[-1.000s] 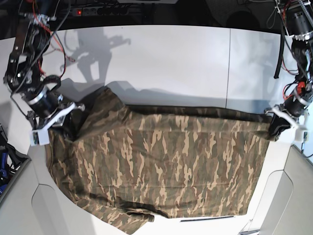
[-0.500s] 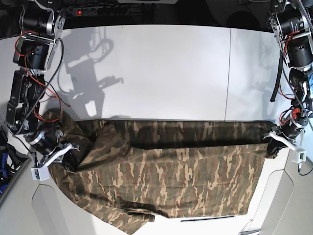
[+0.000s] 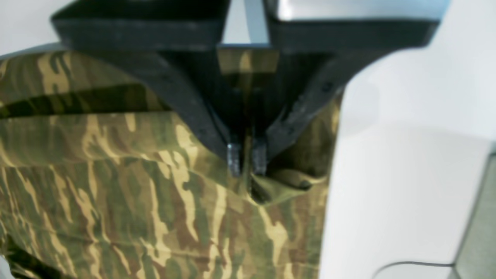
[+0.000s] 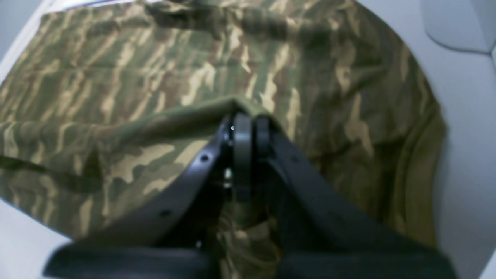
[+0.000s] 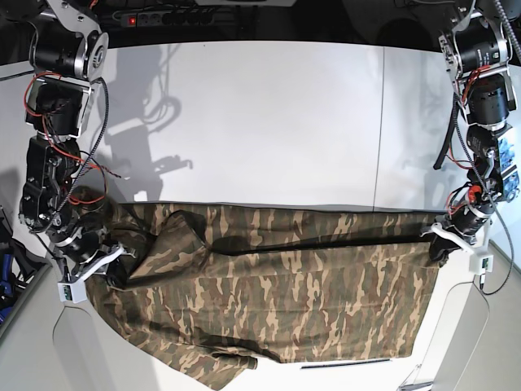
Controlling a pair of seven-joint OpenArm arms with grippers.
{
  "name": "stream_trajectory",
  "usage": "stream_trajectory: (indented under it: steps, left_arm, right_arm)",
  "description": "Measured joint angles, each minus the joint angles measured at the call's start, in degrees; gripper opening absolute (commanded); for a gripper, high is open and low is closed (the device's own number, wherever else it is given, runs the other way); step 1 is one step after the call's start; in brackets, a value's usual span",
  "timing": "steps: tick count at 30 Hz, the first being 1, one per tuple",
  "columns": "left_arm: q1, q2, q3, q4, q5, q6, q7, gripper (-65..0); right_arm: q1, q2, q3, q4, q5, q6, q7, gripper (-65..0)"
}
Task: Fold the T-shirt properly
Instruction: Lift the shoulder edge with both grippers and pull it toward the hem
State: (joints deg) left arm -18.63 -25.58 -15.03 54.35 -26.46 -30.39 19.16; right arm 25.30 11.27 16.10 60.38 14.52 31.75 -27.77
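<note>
Both my grippers are clamped on cloth: my left gripper (image 3: 247, 159) pinches an edge of the T-shirt (image 5: 285, 285) at its far corner, jaws nearly touching, and my right gripper (image 4: 248, 126) is closed tight on a raised fold at the opposite end. Between them the camouflage shirt lies folded lengthwise along the near part of the white tabletop (image 5: 269, 114).

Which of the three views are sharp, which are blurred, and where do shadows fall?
Base view: sharp; arm shadows fall on the white table behind the T-shirt. Left wrist view: soft overall; the left end effector is blurred, and the T-shirt only slightly clearer. Right wrist view: blurred too, with the right end effector dark against the cloth.
</note>
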Motion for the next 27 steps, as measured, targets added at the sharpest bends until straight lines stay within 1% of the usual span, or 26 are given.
stream_trajectory:
  steps: [1,2,3,4,5,6,7,8,9,12,16,18,20,22,23,25,27]
  left_arm:
    - [-0.13,0.42,0.02,0.00,0.04,1.44,0.07,-65.0]
    - [-0.13,0.66,0.02,0.00,0.00,2.89,0.04,-60.8]
    - [-0.13,0.66,0.02,-0.02,-0.02,3.17,0.07,-55.7]
    - [-0.13,0.61,0.02,-0.02,0.02,3.65,0.09,-51.1]
    - [-0.13,0.52,0.00,-0.02,0.02,4.33,0.09,-47.1]
    - [-0.13,0.48,0.00,-0.02,0.04,4.28,0.07,-43.8]
    - [-0.13,0.46,-0.02,-0.02,0.02,4.28,0.07,-41.3]
    - [-0.13,0.48,-0.02,-0.02,0.04,4.28,0.07,-40.1]
    - [-0.13,0.48,-0.02,-0.02,0.07,4.26,0.07,-39.7]
    - [-0.13,0.48,-0.02,-0.04,0.07,4.26,0.09,-39.7]
    - [-0.11,-0.04,-0.04,-0.04,-0.66,4.26,2.05,-39.7]
    - [-0.13,-0.48,-0.04,-0.04,-2.21,4.26,2.80,-39.6]
    - [-0.15,-1.27,-0.07,-0.04,-3.61,4.26,4.02,-39.6]
    - [-0.13,-1.73,-0.85,-0.04,-4.11,4.28,4.48,-39.3]
    - [-0.15,-1.84,-1.64,-0.04,-4.13,4.26,4.83,-37.9]
    - [-0.13,-1.88,-3.54,-0.04,-4.39,4.28,5.40,-32.7]
    - [-0.11,-1.90,-5.51,-0.04,-5.75,4.31,7.56,-28.3]
  right_arm:
    - [0.00,0.00,0.00,-0.48,0.07,0.02,0.81,-65.0]
    - [0.02,-0.02,0.00,-0.90,0.11,0.02,1.03,-65.0]
    - [0.09,0.00,0.00,-1.31,0.04,0.00,1.25,-65.0]
    - [0.09,0.00,0.00,-1.68,0.02,0.00,1.66,-62.9]
    - [0.09,0.00,0.00,-1.86,0.02,0.00,1.68,-53.4]
    - [0.09,0.00,0.00,-1.92,-0.11,-0.04,2.01,-43.7]
    - [0.09,0.00,0.00,-1.92,0.00,-0.09,2.05,-35.9]
    - [0.11,0.00,0.00,-1.92,-0.02,-0.20,2.23,-30.2]
    - [0.11,0.00,0.00,-1.92,0.02,-0.22,2.36,-27.4]
    - [0.11,0.00,0.00,-1.92,0.00,-0.20,2.45,-27.1]
    - [0.11,0.02,0.00,-1.90,0.00,-0.22,1.77,-27.3]
    - [0.11,0.09,0.00,-1.73,0.00,-0.22,-0.70,-27.3]
    - [0.00,0.13,0.20,-0.79,0.17,-0.48,-4.37,-27.3]
    - [0.04,0.13,1.44,0.63,2.03,-0.68,-7.91,-27.3]
    - [0.11,0.13,2.43,1.38,3.19,-0.68,-9.64,-27.3]
    - [0.09,0.13,5.09,2.82,5.44,-0.70,-12.87,-27.3]
    - [-0.61,0.09,8.28,4.50,7.52,-0.74,-13.68,-27.3]
